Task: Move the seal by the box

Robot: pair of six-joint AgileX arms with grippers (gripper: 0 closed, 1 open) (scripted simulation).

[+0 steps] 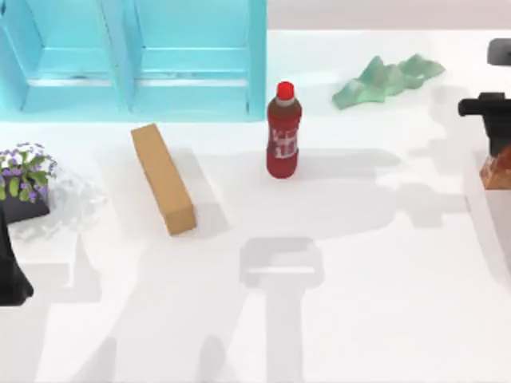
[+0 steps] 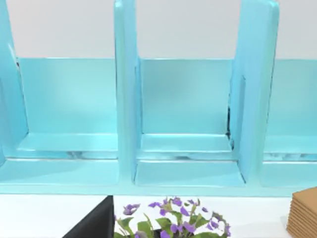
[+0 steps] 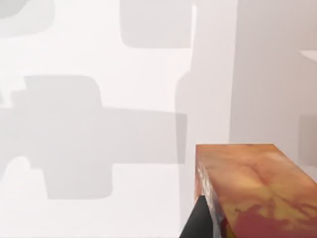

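Right gripper [image 1: 497,159] had its fingers clamped on the seal [image 1: 497,169], held way off to the right of the box [image 1: 163,179], past the bottle [image 1: 283,132]. Pickup looked done; carry and placing left. Left arm sat parked left of the box.

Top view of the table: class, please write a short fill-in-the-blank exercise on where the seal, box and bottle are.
1. The seal, held at the right gripper, is at the table's far ____ edge.
2. The red bottle stands ____ on the table.
3. The cardboard box lies to the ____ of the bottle.
4. Behind the box stands a ____ cabinet.

Missing words: right; upright; left; teal
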